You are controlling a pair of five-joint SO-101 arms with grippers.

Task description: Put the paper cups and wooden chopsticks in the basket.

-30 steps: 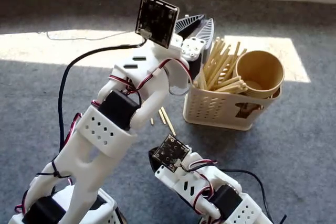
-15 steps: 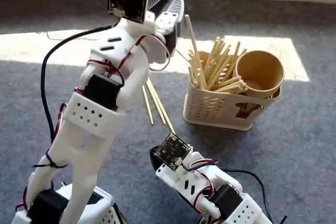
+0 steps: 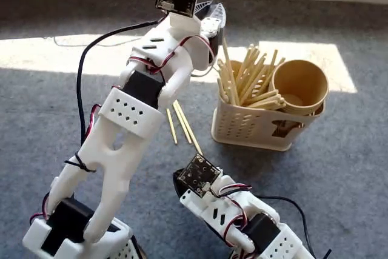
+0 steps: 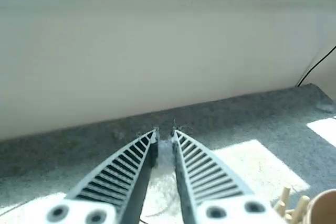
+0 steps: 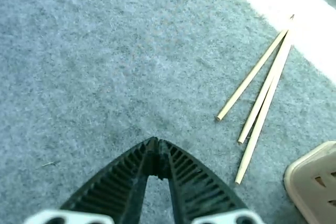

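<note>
Wooden chopsticks: loose, centre frame, axis upper-left to lower-right.
Right gripper: together, just below; your nearer arm.
Left gripper: slightly apart, top.

A cream perforated basket is set upright on the grey carpet. A tan paper cup is lodged, tilted, in one end of it, beside a splayed bundle of wooden chopsticks. Three loose chopsticks are laid flat just beside the basket.
</note>
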